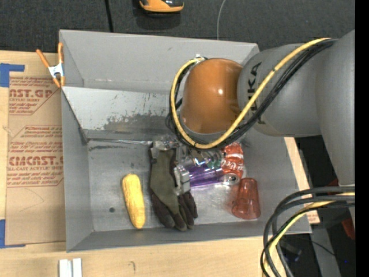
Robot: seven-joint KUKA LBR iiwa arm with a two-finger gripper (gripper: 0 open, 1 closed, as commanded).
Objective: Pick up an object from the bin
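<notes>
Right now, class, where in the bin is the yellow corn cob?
In the camera view the corn cob lies on the bin floor at the lower left, near the front wall, just left of the dark glove.

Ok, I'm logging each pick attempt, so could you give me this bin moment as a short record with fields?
bin: grey metal bin
claw: below the arm's orange cover, at centre-right of the bin
under claw: dark glove and purple item, side by side
left of glove: yellow corn cob, lying apart
right side: red can, red cup
grip: cannot tell
</notes>
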